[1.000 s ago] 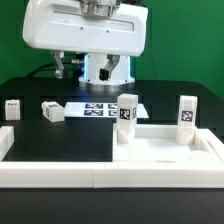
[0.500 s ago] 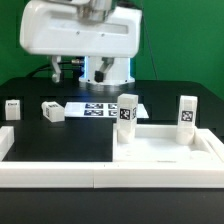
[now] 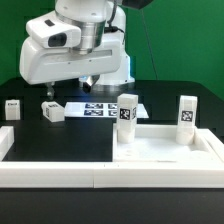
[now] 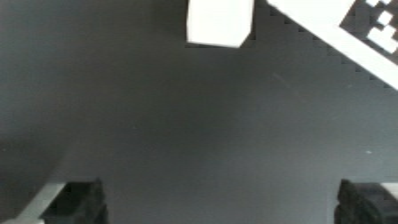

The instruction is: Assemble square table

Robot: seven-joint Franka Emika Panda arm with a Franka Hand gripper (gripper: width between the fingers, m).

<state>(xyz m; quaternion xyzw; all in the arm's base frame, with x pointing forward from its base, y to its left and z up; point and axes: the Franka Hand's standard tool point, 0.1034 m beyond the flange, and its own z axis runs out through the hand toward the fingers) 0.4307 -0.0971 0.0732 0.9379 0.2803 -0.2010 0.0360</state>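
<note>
The tool (image 4: 217,203) hangs spread wide and empty; probably so it can fit around the loose leg (image 4: 217,22) just ahead.

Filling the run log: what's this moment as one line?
tool: open, empty | nearest: loose leg | panel: two upright legs on it | fourth leg: exterior view's left edge

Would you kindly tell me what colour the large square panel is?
White; the square panel shows best in the exterior view.
</note>
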